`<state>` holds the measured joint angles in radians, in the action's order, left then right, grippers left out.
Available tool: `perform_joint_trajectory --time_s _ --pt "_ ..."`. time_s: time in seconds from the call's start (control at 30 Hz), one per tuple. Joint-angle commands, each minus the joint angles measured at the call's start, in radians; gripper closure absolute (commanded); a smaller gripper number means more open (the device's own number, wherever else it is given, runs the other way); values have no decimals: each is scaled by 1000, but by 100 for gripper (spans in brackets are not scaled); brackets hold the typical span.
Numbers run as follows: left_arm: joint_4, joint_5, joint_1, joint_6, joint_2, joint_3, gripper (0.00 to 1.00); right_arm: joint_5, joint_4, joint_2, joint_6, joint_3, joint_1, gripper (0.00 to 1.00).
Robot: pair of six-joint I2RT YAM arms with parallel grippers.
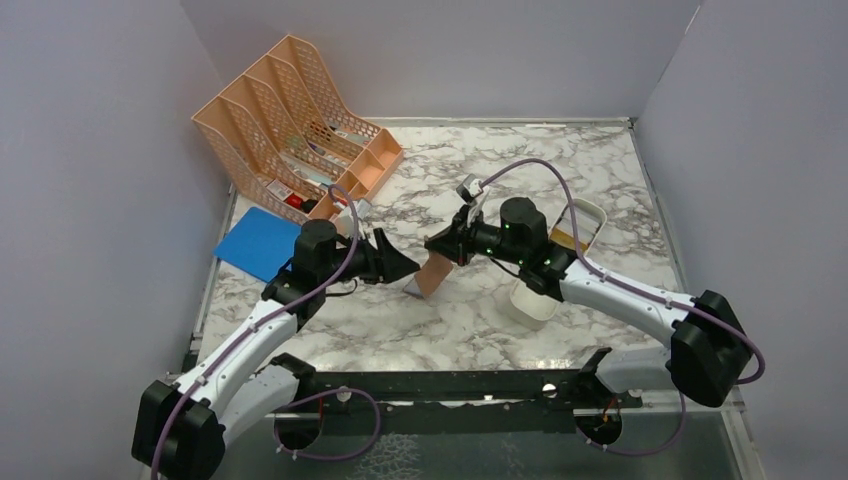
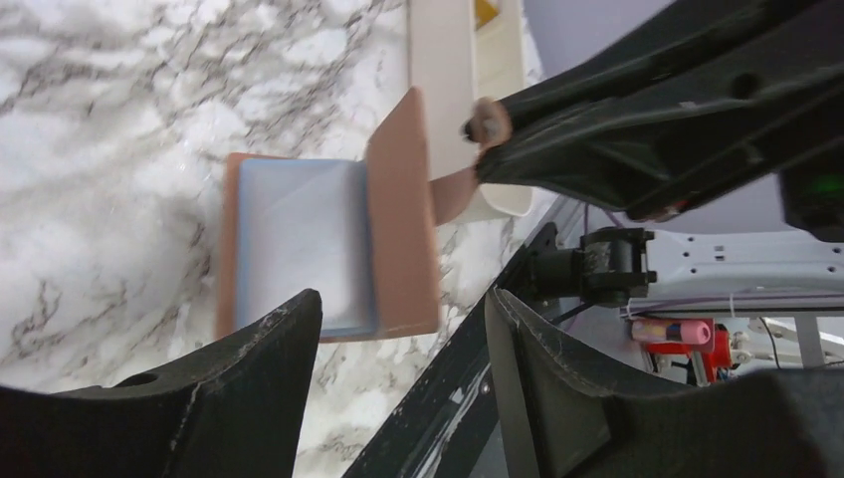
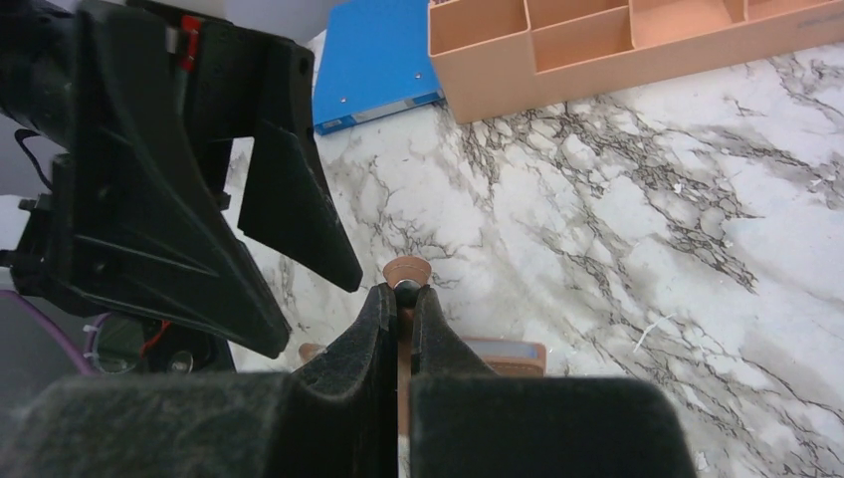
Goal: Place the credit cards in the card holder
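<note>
**Desk:** What have the pincers got?

**Me:** My right pincer (image 3: 400, 295) is pinched tight on the snap tab (image 3: 406, 270) of the holder (image 2: 299, 249). It holds one flap up off the tabletop (image 1: 600, 170), and the other half hangs in the air too, with its blue lining showing. My left pincer (image 2: 401, 299) stands wide with nothing in it, just over the holder's near edge and not touching it, as far as I can see.

**Desk:** Any cards in yet?

**Me:** None that I can see. From the left wrist the lining looks bare, though I can't make out the slots, and the other flap's inner face is out of my view. I'd put us at the very start: the holder is open and held that way, and all the loading is yet to do.

**Desk:** Where are the cards, then?

**Me:** The one card (image 1: 568, 238) I can spot is a yellow-gold patch at the far end of the white tray (image 1: 530, 300), which sits just beside the holder on my right. I can't tell what else is in the tray. The peach organiser (image 1: 290, 110) in the far left corner holds small odds and ends I can't name. A blue folder (image 1: 255, 245) lies flat on the tabletop beside it.
</note>
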<state>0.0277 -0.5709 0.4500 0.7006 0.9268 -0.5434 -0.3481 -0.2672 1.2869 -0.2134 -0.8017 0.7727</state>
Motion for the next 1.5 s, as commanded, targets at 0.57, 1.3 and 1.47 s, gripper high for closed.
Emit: perform_joint_trajectory --time_s 0.57,1.3,1.47 --pt "-198 104 87 -13 108 36 66 -64 -166 128 -96 -57 5 95" --pt "-107 672 288 -145 271 -48 74 436 625 240 -623 -281 5 52" --pt "-149 499 292 -99 335 -73 59 455 625 226 -621 -255 4 52"
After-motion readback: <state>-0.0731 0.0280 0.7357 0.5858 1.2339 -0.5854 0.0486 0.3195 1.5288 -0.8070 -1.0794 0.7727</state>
